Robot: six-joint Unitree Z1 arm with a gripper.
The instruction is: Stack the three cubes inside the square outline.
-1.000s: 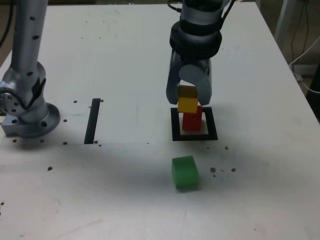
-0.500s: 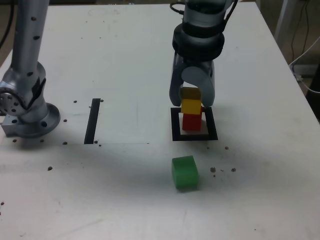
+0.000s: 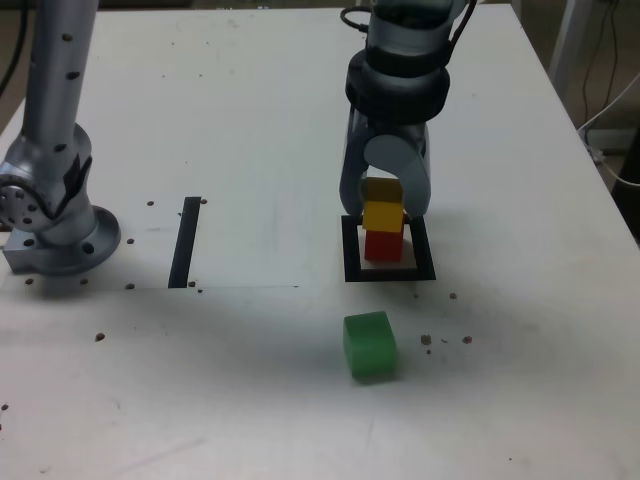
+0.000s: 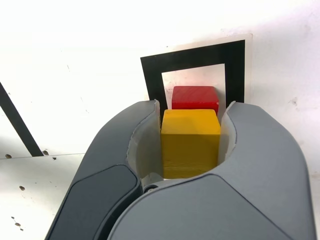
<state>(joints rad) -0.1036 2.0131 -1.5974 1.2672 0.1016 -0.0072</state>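
Squeezing the yellow cube (image 3: 382, 216), the jaws hold it on the red cube (image 3: 383, 244) inside the square (image 3: 349, 250); green cube (image 3: 369, 345) sits apart.

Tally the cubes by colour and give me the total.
Red cube: 1
Yellow cube: 1
Green cube: 1
Total: 3
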